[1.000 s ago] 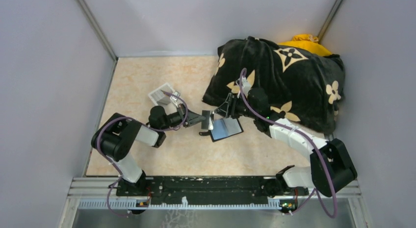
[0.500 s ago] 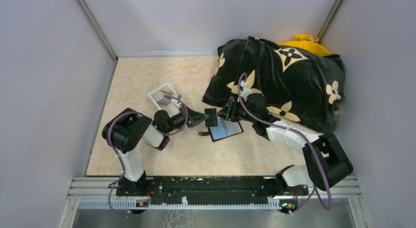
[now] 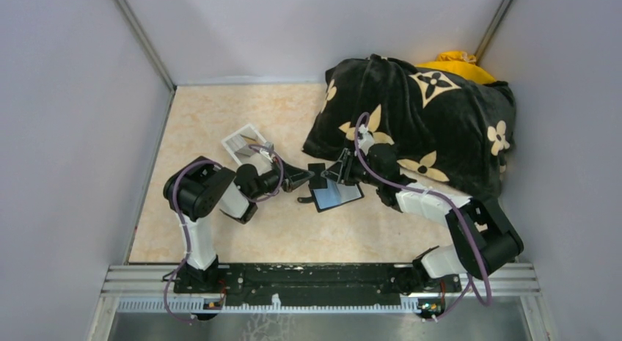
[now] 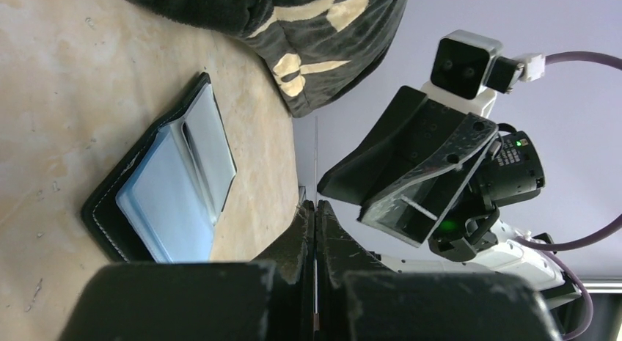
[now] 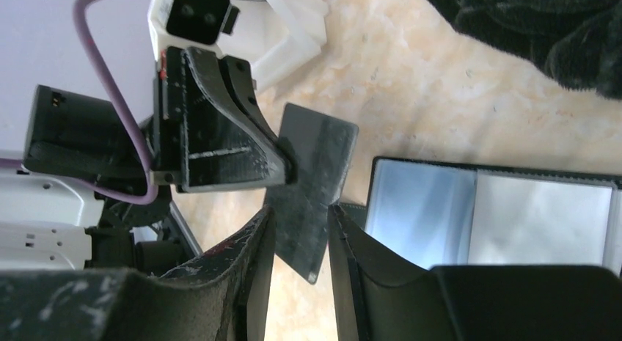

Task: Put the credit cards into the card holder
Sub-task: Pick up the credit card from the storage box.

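The black card holder (image 3: 339, 195) lies open on the table, its light lining up; it also shows in the left wrist view (image 4: 165, 194) and the right wrist view (image 5: 499, 216). My left gripper (image 3: 306, 177) is shut on a dark credit card (image 3: 317, 174), held off the table just left of the holder. That card is edge-on as a thin line (image 4: 316, 158) in the left wrist view. My right gripper (image 5: 302, 213) has come from the right, and its two fingertips are still apart, not yet gripping the card (image 5: 312, 187). No other credit cards show.
A big black flower-patterned cushion (image 3: 425, 121) fills the back right, with something yellow (image 3: 455, 62) behind it. A pale grey tray-like box (image 3: 242, 141) stands behind the left arm. Grey walls close in the table on three sides.
The right gripper's jaws have narrowed but not yet closed on the card held by the left gripper. The left arm's elbow has swung right, and the card has turned darker to the top camera.
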`<state>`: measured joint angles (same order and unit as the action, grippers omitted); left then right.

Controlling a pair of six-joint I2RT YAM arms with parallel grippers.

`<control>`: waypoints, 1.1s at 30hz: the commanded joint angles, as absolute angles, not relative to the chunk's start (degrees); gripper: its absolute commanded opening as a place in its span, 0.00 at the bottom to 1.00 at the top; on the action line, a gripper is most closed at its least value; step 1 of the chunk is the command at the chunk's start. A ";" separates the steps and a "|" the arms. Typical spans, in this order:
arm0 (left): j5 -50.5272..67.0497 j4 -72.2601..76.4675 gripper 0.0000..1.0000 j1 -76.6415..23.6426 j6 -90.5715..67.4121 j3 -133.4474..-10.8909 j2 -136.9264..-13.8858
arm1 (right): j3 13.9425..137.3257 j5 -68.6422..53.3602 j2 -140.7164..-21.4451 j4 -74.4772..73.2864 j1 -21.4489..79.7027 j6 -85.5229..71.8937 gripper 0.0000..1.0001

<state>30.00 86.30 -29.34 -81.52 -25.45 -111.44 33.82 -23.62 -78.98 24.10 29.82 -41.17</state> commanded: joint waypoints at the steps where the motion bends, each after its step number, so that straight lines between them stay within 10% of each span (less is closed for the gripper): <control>1: 29.25 102.48 0.00 -30.03 -82.36 -26.63 -110.78 | 32.80 -23.79 -78.68 28.91 29.44 -41.83 0.33; 33: 29.15 102.58 0.00 -30.68 -79.99 -25.04 -109.44 | 30.17 -21.53 -72.66 25.61 29.44 -40.72 0.33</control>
